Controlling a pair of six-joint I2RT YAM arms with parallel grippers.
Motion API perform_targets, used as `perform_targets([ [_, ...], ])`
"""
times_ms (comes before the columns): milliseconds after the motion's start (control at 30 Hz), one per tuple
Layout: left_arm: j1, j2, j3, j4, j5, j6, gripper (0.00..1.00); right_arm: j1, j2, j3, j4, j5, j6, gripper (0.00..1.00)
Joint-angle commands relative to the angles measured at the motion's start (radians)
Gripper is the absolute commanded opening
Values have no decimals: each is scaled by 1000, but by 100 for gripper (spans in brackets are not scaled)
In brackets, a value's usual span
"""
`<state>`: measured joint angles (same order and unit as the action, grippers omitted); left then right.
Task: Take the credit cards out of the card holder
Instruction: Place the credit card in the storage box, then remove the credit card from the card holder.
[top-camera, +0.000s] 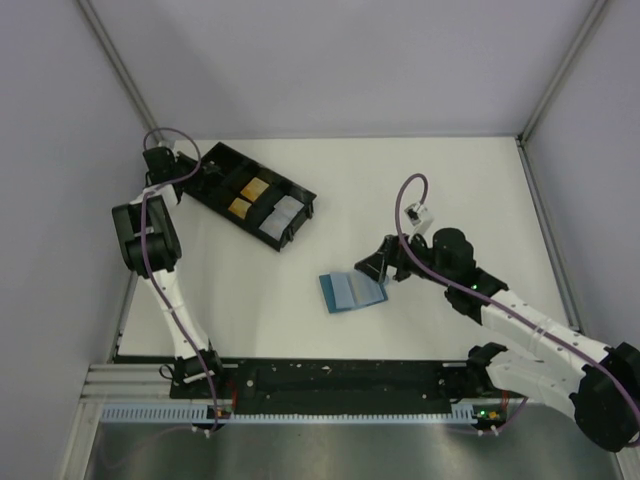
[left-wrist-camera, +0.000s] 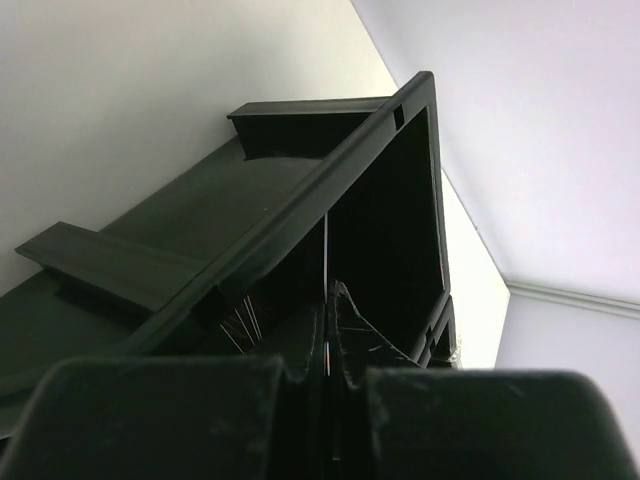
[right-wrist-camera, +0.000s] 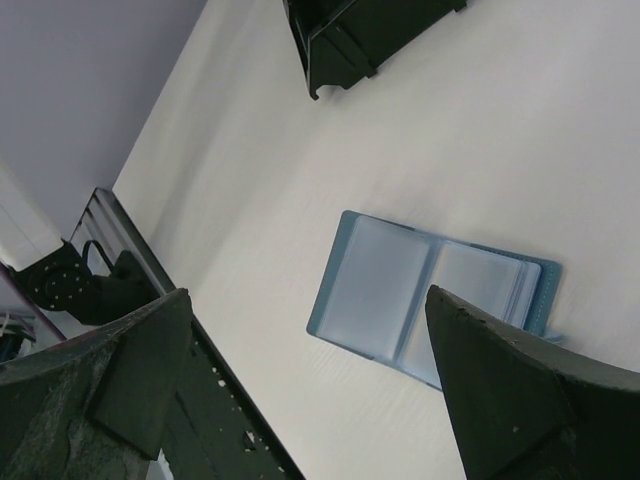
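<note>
With the card holder (right-wrist-camera: 430, 290) lying open on the worktop (right-wrist-camera: 480, 150) and your right end effector (right-wrist-camera: 308, 297) spread wide and empty just over it, you did best to descend squarely and pinch a card's edge, not the sleeve

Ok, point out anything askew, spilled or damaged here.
Nothing looks spilled or damaged. The black tray sits diagonal to the table edges at the far left, and the card holder lies open mid-table, also slightly skewed.
</note>
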<state>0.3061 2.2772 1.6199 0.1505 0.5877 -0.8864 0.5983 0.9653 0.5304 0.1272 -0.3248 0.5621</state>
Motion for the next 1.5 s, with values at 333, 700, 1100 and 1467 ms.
perform_targets([
  [333, 4, -88, 17, -87, -106, 78, 70, -11, -30, -1, 3, -10, -1, 98],
  [700, 2, -369, -150, -250, -253, 213, 82, -11, -85, 11, -104, 70, -50, 96],
  [1100, -264, -905, -514, -411, -330, 268, 76, -6, 64, 89, -228, 52, -71, 84],
  [1467, -826, -1190, -657, -468, -420, 280, 70, 24, 168, 166, -271, 124, -56, 70],
])
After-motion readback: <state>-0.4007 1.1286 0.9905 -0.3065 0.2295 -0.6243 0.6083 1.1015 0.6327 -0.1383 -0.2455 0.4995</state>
